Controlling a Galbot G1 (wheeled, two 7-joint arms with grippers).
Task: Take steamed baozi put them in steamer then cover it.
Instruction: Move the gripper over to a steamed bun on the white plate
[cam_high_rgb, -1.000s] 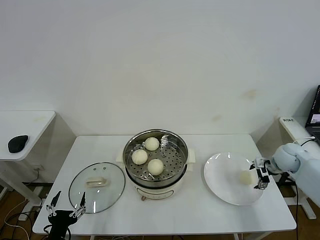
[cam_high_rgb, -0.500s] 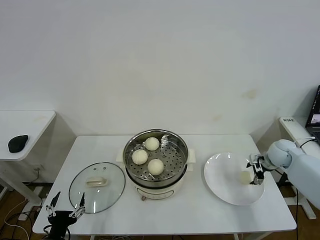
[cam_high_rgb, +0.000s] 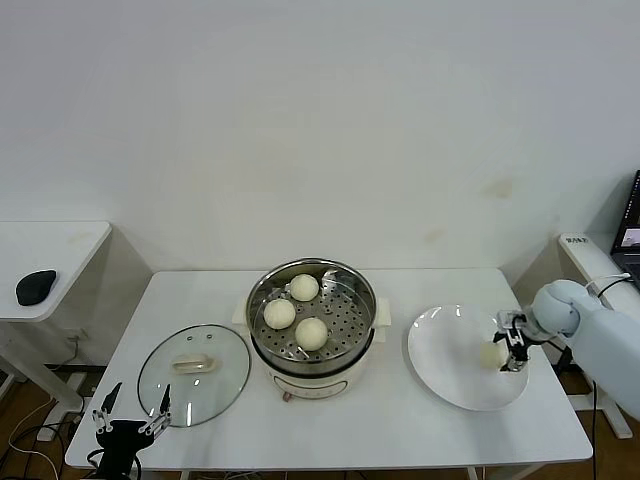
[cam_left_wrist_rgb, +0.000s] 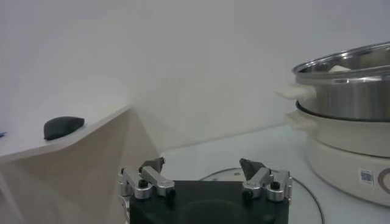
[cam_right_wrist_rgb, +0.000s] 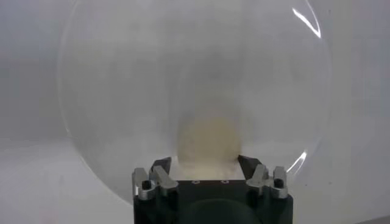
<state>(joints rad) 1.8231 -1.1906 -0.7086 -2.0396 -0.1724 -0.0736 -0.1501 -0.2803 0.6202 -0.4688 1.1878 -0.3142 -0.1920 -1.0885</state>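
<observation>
Baozi (cam_high_rgb: 492, 353), the 4th, lies on the white plate (cam_high_rgb: 445, 350); the right gripper (cam_high_rgb: 512, 350) straddles it, jaws spread just wider than the bun. 3 more buns (cam_high_rgb: 311, 333) fill the steamer (cam_high_rgb: 312, 327). Left gripper (cam_high_rgb: 132, 420) idles open beside the cover (cam_high_rgb: 193, 373).

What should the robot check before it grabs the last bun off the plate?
1. Right tool open around the bun: ok.
2. Bun between the fingers: ok.
3. Bun on the plate, not gripped yet: ok.
4. Room in the steamer beside three buns: ok.
5. Lid off, lying beside the steamer: ok.
6. Left tool parked by the table's near edge, out of the way: ok.
</observation>
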